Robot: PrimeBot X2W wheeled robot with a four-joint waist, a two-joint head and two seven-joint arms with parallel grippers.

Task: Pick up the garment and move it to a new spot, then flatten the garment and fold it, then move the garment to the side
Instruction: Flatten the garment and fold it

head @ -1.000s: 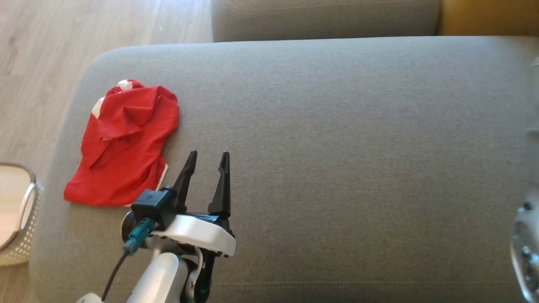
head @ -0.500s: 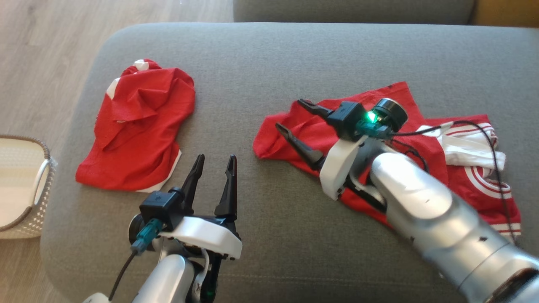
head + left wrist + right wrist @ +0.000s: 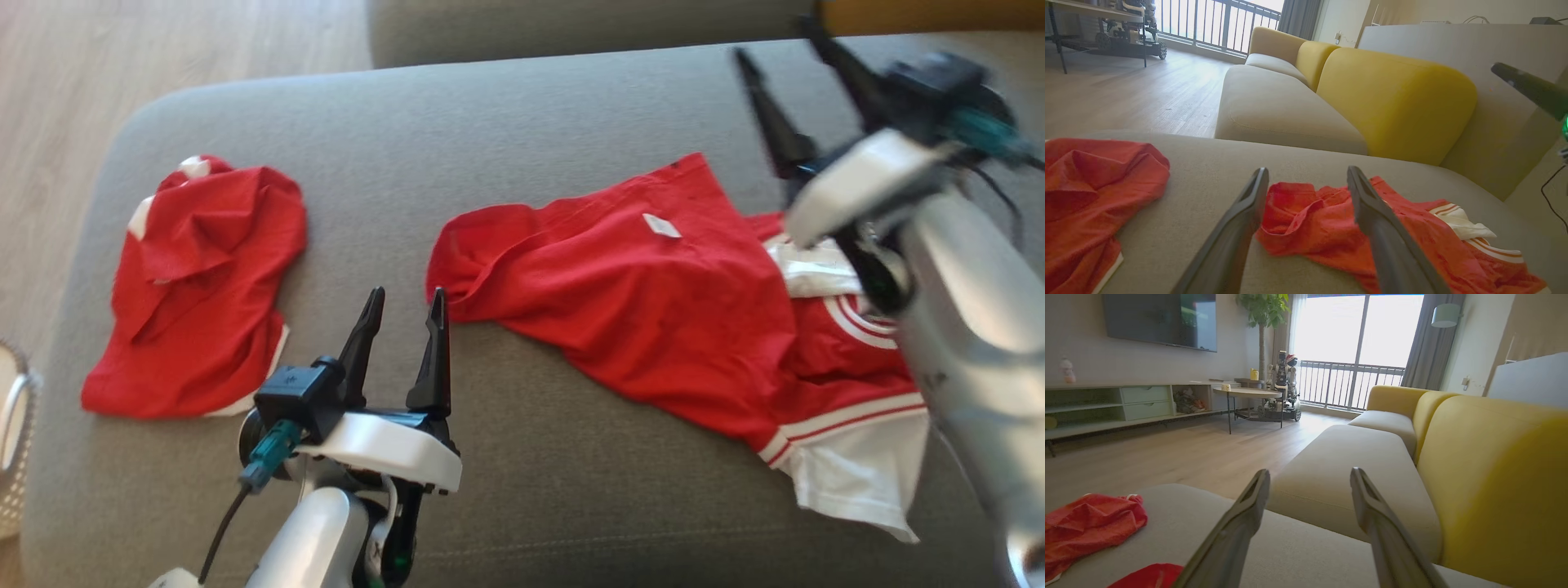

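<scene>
Just ahead of the left gripper (image 3: 408, 296), whose jaws stood spread and empty, lay the near edge of the red-and-white garment (image 3: 645, 302), rumpled on the grey sofa cushion (image 3: 522, 131). It stretched away to the right of those jaws, toward the right gripper (image 3: 774, 41), which was raised clear of the cloth near its far end, jaws parted wide and holding nothing. A second red garment (image 3: 196, 278) lay left of the left jaws.

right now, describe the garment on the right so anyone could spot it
On the wide grey cushion lie two red garments. Take the long spread-out garment on the robot's right. Unlike the crumpled garment at left, it has a broad white hem with red stripes.
</scene>
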